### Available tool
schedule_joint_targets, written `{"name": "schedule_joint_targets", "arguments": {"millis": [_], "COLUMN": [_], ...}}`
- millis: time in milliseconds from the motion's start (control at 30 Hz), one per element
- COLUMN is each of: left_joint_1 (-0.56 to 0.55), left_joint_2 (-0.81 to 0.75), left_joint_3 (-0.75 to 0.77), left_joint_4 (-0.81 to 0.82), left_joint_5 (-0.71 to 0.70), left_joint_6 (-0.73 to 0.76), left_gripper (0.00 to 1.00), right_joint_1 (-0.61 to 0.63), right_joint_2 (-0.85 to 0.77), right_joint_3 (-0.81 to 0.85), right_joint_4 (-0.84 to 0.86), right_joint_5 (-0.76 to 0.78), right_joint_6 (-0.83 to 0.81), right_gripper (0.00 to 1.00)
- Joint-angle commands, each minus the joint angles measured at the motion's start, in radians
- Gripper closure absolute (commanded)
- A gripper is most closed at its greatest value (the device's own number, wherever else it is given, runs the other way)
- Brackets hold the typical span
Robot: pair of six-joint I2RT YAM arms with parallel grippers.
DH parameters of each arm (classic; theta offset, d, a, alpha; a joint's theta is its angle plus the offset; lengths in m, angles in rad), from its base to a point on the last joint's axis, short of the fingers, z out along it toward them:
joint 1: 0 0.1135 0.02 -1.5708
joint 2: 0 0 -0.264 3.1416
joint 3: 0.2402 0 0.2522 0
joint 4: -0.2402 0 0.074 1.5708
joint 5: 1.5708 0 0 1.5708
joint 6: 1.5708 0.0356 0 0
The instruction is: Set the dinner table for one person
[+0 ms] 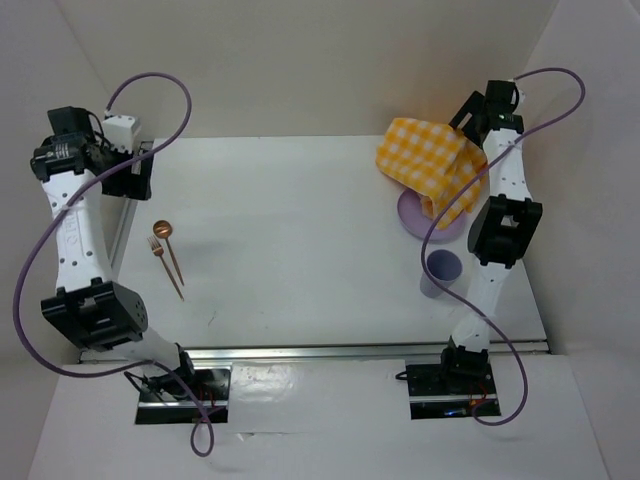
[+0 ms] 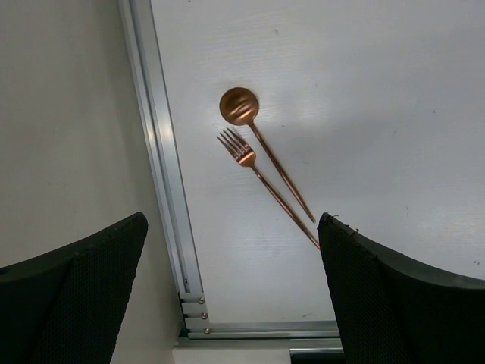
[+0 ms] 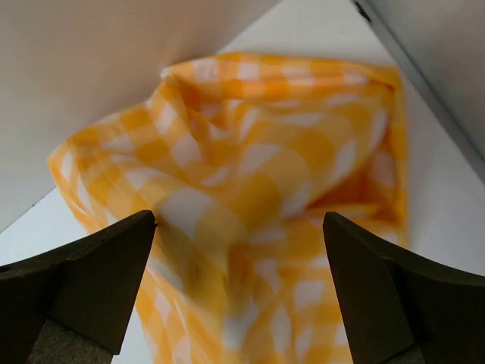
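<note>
The white dinner table (image 1: pixel 300 250) carries a copper spoon (image 1: pixel 163 230) and a copper fork (image 1: pixel 165 262) at its left, side by side. Both show in the left wrist view, the spoon (image 2: pixel 239 105) and the fork (image 2: pixel 239 148). My left gripper (image 1: pixel 135 172) is open and empty at the back left, over the left rail (image 2: pixel 163 174). A yellow-and-white checked cloth (image 1: pixel 425 160) lies crumpled at the back right, draped over part of a lilac plate (image 1: pixel 412 212). My right gripper (image 1: pixel 468 122) hangs open just above the cloth (image 3: pixel 258 189), which looks blurred between the jaws.
A lilac cup (image 1: pixel 442 268) stands in front of the plate, close to the right arm. White walls close in the back and both sides. A silver rail (image 1: pixel 350 351) runs along the near edge.
</note>
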Motion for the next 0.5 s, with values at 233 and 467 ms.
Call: {"name": "schedule_joint_targets", "arguments": {"millis": [233, 467], "left_joint_1": [-0.238, -0.258], "left_joint_2": [0.207, 0.294], "left_joint_3": [0.107, 0.185], "left_joint_4": [0.029, -0.024], "left_joint_5": [0.064, 0.047], "left_joint_6": [-0.12, -0.151], "left_gripper": [0.01, 0.01], "right_joint_1": [0.013, 0.013], "right_joint_2": [0.086, 0.037], "right_joint_3": [-0.056, 0.002], "right_joint_4": [0.341, 0.331], "right_joint_5": [-0.241, -0.305], "right_joint_6": [-0.082, -0.093], "right_gripper": [0.16, 0.86]}}
